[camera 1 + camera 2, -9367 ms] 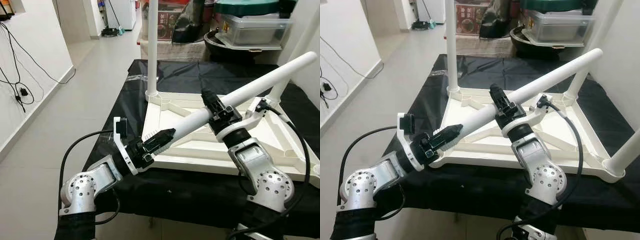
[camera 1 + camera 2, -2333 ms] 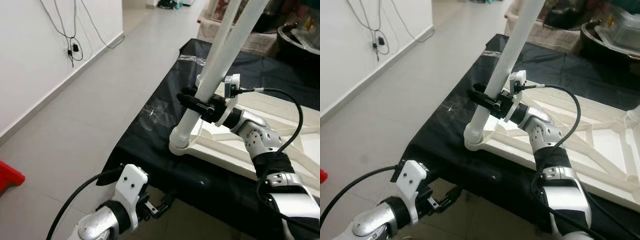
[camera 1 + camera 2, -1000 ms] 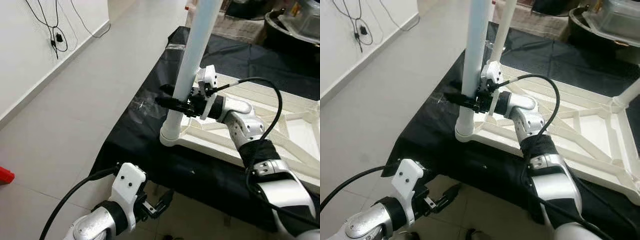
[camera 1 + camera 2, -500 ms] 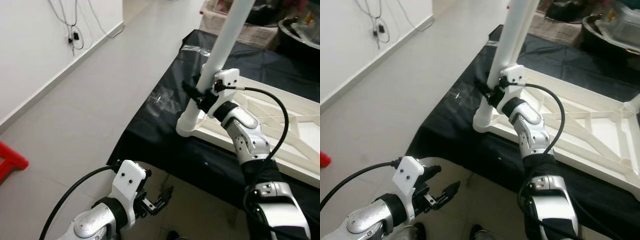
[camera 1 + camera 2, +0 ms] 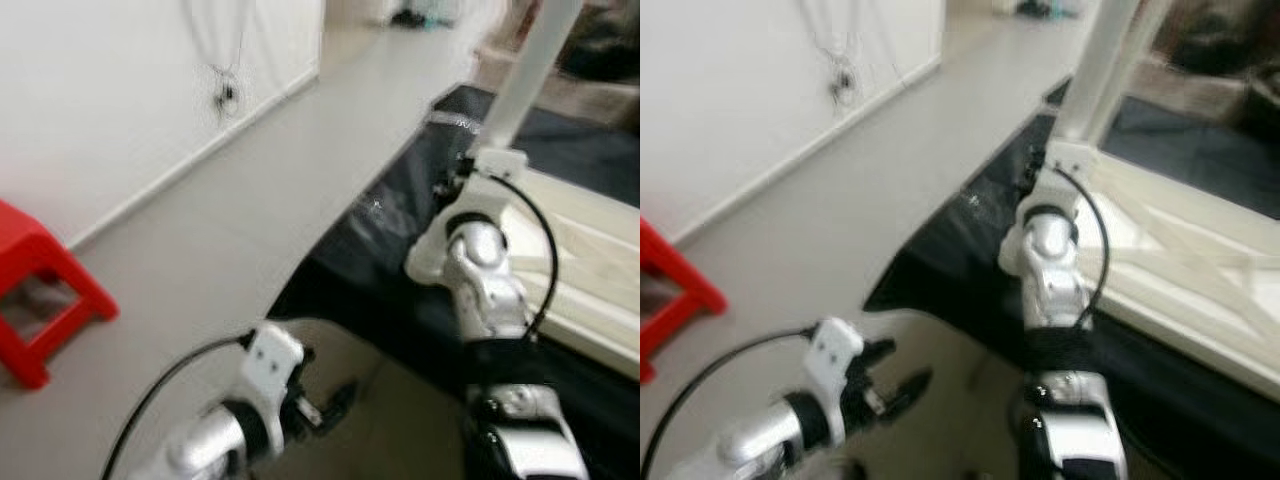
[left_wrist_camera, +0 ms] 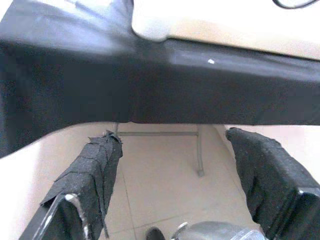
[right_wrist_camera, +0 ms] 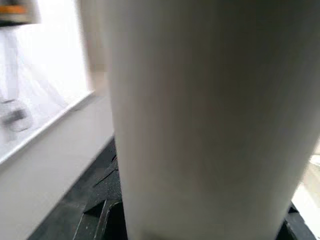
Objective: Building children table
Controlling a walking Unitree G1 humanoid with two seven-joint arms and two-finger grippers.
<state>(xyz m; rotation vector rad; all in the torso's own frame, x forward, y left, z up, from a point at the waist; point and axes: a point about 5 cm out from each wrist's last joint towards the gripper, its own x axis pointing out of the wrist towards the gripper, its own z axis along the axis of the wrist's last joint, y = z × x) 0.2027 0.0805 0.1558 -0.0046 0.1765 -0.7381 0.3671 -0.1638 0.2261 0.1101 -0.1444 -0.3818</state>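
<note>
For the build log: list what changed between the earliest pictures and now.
The long white plastic table leg, first held slanted across the upturned white table top by both grippers, now stands upright in the near-left corner. The left gripper let go and hangs open below the black-covered table. The right gripper stays at the leg's base. The top has not moved; the camera swung left.

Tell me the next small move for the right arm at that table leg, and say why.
Probably keep the right gripper on the white leg and twist or press it further into the corner socket of the upturned tabletop. The leg stands upright at that corner, and the left gripper hangs low, off the table, so it gives no support.
</note>
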